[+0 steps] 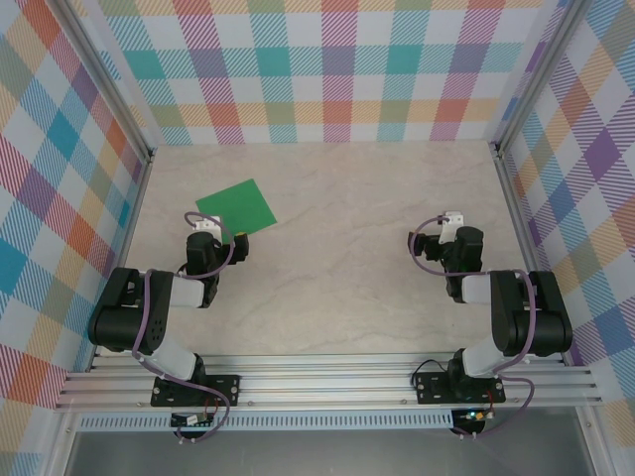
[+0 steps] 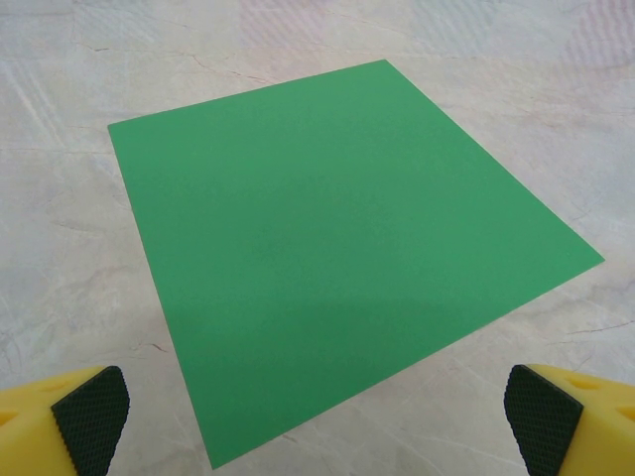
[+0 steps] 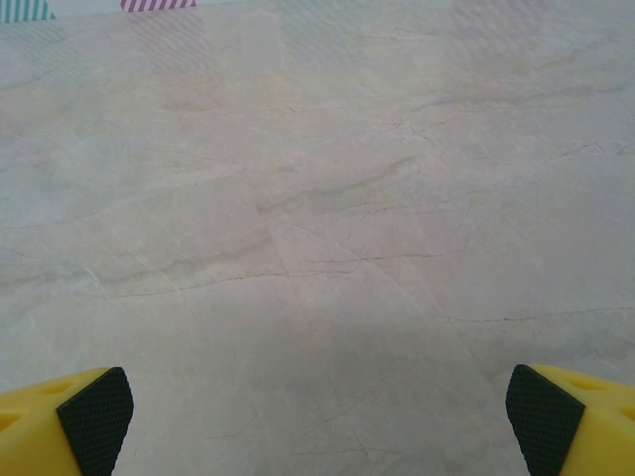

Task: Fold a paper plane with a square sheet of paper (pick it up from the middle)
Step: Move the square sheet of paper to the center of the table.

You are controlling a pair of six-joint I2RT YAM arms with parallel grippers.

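Observation:
The square sheet of paper (image 1: 237,206) lies flat and unfolded on the marble table, far left of centre, bright green with sharp corners. In the left wrist view the sheet of paper (image 2: 337,238) fills the middle, one corner pointing toward the camera. My left gripper (image 1: 211,230) hovers just at the sheet's near edge, open, with its yellow fingers (image 2: 89,416) wide apart and nothing between them. My right gripper (image 1: 446,226) is far to the right of the sheet, open over bare table (image 3: 317,258). No paper plane is in view.
Plaid walls (image 1: 327,69) enclose the table at the back and both sides, with metal posts at the far corners (image 1: 149,154). An aluminium rail (image 1: 327,382) carries both arm bases along the near edge.

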